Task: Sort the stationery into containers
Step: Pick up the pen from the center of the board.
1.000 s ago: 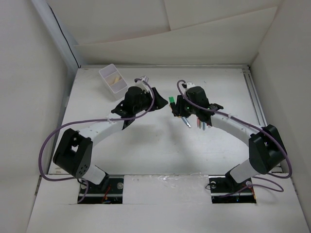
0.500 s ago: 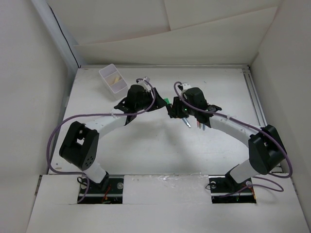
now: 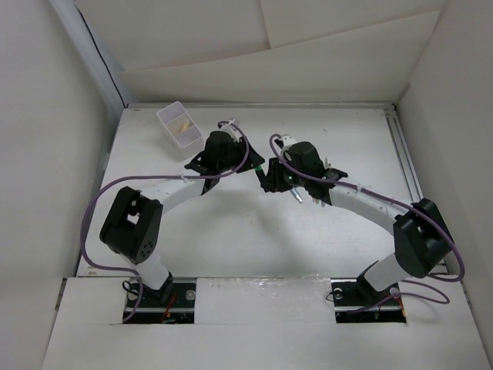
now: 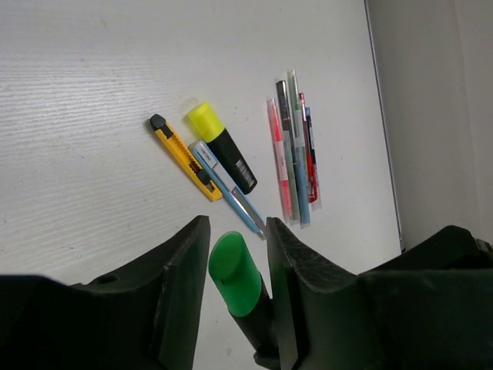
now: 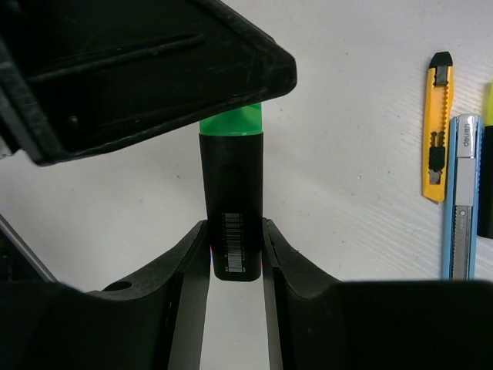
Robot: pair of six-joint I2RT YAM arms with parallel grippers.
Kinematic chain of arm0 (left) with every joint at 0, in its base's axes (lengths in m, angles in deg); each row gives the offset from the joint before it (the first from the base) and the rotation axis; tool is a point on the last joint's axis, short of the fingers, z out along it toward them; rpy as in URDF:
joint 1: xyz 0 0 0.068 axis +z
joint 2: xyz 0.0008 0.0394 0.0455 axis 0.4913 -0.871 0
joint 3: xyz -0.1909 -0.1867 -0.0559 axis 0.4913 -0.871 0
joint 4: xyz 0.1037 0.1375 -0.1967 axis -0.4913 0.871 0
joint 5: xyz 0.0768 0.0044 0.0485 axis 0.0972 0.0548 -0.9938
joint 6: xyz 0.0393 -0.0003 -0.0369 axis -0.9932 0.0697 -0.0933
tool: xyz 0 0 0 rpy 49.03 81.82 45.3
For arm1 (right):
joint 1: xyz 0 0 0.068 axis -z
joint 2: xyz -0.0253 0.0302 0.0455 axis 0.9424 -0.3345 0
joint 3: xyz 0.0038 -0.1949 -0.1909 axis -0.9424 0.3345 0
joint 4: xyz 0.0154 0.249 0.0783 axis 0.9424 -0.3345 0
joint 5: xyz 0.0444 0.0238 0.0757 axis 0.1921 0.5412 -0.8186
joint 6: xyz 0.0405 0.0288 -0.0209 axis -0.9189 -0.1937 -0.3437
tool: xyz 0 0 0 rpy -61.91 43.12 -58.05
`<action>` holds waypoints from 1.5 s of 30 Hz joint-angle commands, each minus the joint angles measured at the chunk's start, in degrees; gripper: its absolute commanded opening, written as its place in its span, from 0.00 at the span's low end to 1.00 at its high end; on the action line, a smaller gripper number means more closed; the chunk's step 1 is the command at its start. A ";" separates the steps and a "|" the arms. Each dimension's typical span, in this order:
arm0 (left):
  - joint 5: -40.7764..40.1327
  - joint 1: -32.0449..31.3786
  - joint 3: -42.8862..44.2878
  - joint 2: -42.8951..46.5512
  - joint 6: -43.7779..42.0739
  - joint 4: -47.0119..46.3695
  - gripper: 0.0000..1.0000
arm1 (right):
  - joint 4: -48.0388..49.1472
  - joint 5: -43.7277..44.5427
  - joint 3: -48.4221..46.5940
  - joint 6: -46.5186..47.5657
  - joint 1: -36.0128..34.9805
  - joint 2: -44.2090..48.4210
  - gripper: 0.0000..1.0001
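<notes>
My right gripper is shut on the black body of a green-capped highlighter and holds it above the table. My left gripper is open, and its jaws stand on either side of the highlighter's green cap with thin gaps showing. In the top view the two grippers meet at mid-table around the highlighter. The small white tray stands at the far left, behind the left arm, with something pale inside it.
On the table below lie a yellow highlighter, a yellow utility knife, a blue cutter and a clear packet of pens. The knife and blue cutter also show at the right of the right wrist view.
The left gripper has stayed nearly in place and the right gripper has moved left with the highlighter. The green cap now sits between the left jaws.
</notes>
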 commanded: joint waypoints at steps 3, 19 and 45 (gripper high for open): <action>1.00 0.03 1.65 -1.03 0.55 -2.82 0.23 | 3.72 -0.86 -1.13 0.85 -0.55 0.12 0.11; -0.67 0.03 0.24 1.69 0.64 -1.95 0.00 | 3.72 0.37 -0.08 0.85 0.50 1.70 0.23; -44.34 9.77 14.27 3.02 1.69 10.87 0.00 | 6.53 -0.08 5.10 -2.93 4.63 11.28 0.62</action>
